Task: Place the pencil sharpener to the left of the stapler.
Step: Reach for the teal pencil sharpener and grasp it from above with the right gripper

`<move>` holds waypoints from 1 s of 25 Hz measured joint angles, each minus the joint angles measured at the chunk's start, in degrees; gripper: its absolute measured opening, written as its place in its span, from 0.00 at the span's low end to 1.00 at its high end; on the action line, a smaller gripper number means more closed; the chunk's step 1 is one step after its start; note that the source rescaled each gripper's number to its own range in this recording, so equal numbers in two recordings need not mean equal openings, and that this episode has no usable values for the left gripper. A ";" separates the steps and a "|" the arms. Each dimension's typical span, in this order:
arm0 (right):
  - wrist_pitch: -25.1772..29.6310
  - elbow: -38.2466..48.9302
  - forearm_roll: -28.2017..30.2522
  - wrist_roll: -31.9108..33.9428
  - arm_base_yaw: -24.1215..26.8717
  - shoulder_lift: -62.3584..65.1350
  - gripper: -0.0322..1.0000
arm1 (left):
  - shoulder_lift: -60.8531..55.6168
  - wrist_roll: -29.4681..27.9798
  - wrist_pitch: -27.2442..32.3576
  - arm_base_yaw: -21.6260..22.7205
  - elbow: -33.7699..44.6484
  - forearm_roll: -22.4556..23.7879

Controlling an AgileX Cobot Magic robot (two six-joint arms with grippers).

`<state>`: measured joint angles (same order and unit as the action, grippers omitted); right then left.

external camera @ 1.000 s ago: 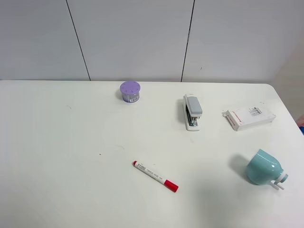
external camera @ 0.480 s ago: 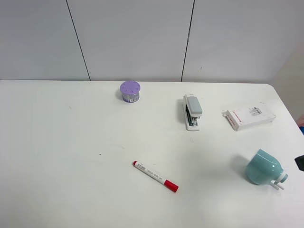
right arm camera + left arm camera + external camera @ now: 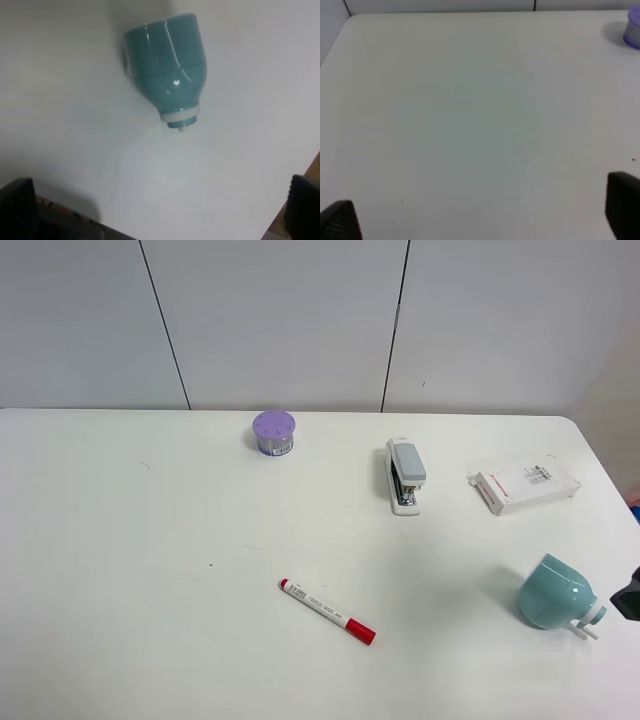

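Note:
The light teal pencil sharpener lies on its side near the table's right front, its white crank end toward the right edge. In the right wrist view the pencil sharpener lies ahead of my right gripper, whose dark fingertips stand wide apart with nothing between them. A dark part of the right gripper shows at the right edge, just right of the sharpener and apart from it. The grey and white stapler lies farther back, right of centre. My left gripper is open over bare table.
A small purple round container stands at the back, left of the stapler; the purple container also shows in the left wrist view. A red-capped marker lies front centre. A flat white printed box lies right of the stapler. The table edge runs close to the sharpener.
A dark part of the right gripper has come into the exterior view at the right edge and moved in beside the sharpener. The objects on the table have not moved.

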<state>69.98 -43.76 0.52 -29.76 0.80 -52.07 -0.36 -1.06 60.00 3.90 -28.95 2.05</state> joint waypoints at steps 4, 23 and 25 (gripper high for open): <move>-0.10 0.00 0.19 -0.07 0.00 -4.19 1.00 | 0.00 0.00 0.00 0.00 0.00 0.00; -12.26 0.00 2.54 -4.36 -0.70 -17.32 1.00 | 0.00 0.00 0.00 0.00 0.00 0.00; -13.26 0.00 2.46 -4.44 -1.38 -19.17 1.00 | 0.00 0.00 0.00 0.00 0.00 0.00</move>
<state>56.72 -43.76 2.98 -34.20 -0.58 -71.23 -0.36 -1.06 60.00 3.90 -28.95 2.05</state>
